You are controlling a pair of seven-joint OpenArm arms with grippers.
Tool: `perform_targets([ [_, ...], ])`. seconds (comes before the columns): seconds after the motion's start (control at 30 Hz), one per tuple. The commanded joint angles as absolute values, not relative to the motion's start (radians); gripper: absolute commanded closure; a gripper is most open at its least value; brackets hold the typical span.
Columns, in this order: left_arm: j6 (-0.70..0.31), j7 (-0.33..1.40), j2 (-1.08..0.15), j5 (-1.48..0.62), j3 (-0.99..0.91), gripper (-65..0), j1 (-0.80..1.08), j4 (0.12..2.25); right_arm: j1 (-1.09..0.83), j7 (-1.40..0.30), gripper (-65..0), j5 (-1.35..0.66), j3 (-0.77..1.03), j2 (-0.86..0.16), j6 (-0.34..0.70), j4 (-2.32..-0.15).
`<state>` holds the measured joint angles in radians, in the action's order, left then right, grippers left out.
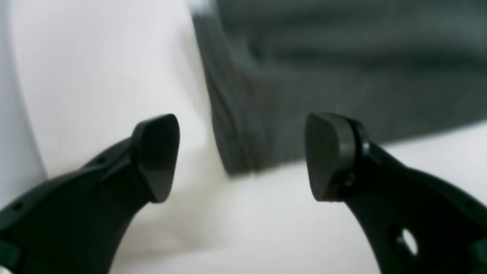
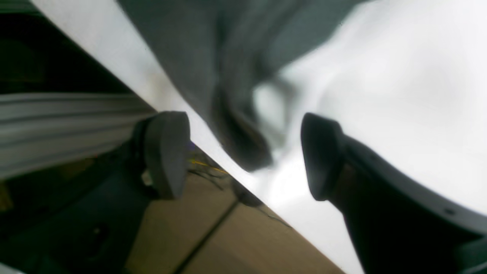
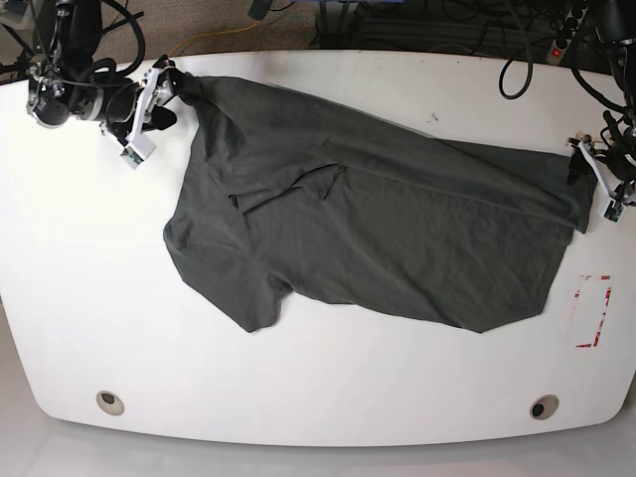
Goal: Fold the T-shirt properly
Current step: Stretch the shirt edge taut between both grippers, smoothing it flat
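The dark grey T-shirt lies spread and wrinkled across the white table, stretched from far left to right. My right gripper is at the shirt's far-left corner. In the right wrist view it is open, with a bunched corner of the shirt between the fingers at the table edge. My left gripper is at the shirt's right end. In the left wrist view it is open, with a corner of the shirt lying flat just beyond the fingers.
A red-marked rectangle is on the table at the right. Two round holes sit near the front edge. Cables run behind the table. The floor shows beyond the far-left edge.
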<state>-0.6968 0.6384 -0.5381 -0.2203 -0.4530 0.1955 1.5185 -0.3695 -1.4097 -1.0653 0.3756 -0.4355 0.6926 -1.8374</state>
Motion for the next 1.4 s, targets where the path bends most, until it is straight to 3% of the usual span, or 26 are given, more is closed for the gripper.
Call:
perform_targets([
  [0.0,-0.698,0.621,-0.556,-0.274,-0.506,-47.2,0.194,1.547,-0.374,-1.392,-44.2,-1.006,0.386,-0.395,0.698,-1.853],
  [0.13,-0.698,0.621,-0.556,-0.325,-0.526,-47.2,0.189,1.517,-0.375,-1.392,-42.5,-0.894,0.387,-0.314,0.698,-1.853],
  [0.33,-0.698,0.621,-0.556,-0.323,-0.484,-47.2,0.142,1.445,-0.377,-1.392,-31.4,-0.803,0.383,-0.225,0.698,-1.853],
  [0.63,-0.698,0.615,-0.559,-0.323,-0.404,-47.2,0.071,1.244,-0.377,-1.392,-24.7,-0.769,0.378,-0.216,0.698,-1.851],
  [0.77,-0.698,0.613,-0.561,-0.274,-0.354,-47.2,0.056,1.221,-0.377,-1.392,-17.4,-0.769,0.377,-0.271,0.698,-1.851],
  [0.97,-0.698,0.564,-0.555,-0.18,-0.337,-45.1,0.065,1.219,-0.354,-1.392,-11.6,-0.768,0.335,-0.4,0.698,-1.851],
  [1.07,-0.698,0.506,-0.556,-0.174,-0.318,-38.1,0.101,1.221,-0.34,-1.392,-5.4,-0.768,0.3,-0.469,0.698,-1.845],
  [1.23,-0.698,0.515,-0.559,-0.174,-0.321,-24.4,0.159,1.273,-0.309,-1.392,-4.9,-0.768,0.249,-0.555,0.698,-1.784],
  [1.37,-0.698,0.522,-0.561,-0.174,-0.36,-23.3,0.243,1.342,-0.294,-1.392,-4.9,-0.769,0.197,-0.616,0.698,-1.758],
])
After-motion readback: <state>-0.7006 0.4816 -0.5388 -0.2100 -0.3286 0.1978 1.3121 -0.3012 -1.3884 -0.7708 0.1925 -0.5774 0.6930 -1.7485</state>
